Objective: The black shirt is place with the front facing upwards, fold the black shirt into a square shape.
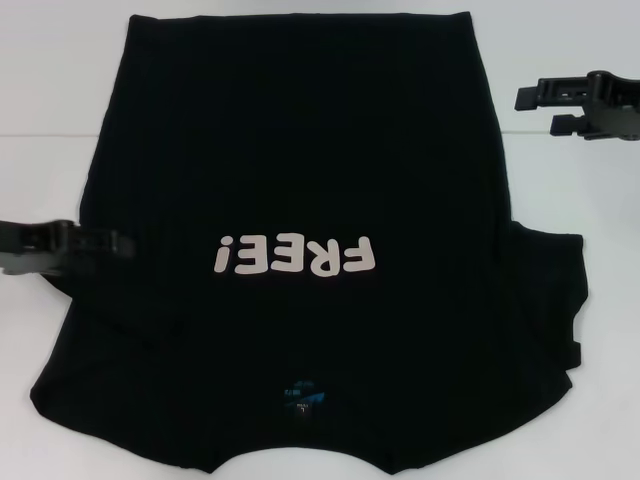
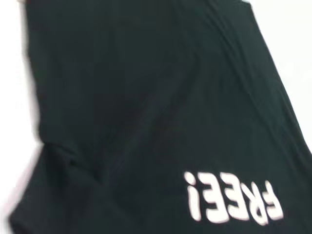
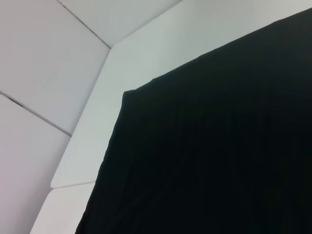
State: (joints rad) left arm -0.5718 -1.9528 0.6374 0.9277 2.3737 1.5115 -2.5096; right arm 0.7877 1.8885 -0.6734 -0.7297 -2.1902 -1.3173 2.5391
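The black shirt (image 1: pixel 300 150) lies flat on the white table (image 1: pixel 40 100), front up. Its off-white "FREE!" lettering (image 1: pixel 295 257) reads upside down from my head, and the small blue neck label (image 1: pixel 302 392) is at the near edge. One sleeve (image 1: pixel 555 285) sticks out on the right; on the left a sleeve sticks out a little. My left gripper (image 1: pixel 118 243) sits at the shirt's left edge, level with the lettering. My right gripper (image 1: pixel 537 110) hovers open beside the shirt's far right edge, off the cloth. The left wrist view shows the shirt (image 2: pixel 146 97) and lettering (image 2: pixel 234 202); the right wrist view shows a hem corner (image 3: pixel 127 95).
Bare white table (image 3: pixel 146 53) surrounds the shirt on the left, right and far sides. A table edge and seams with a pale surface beyond (image 3: pixel 39 63) show in the right wrist view.
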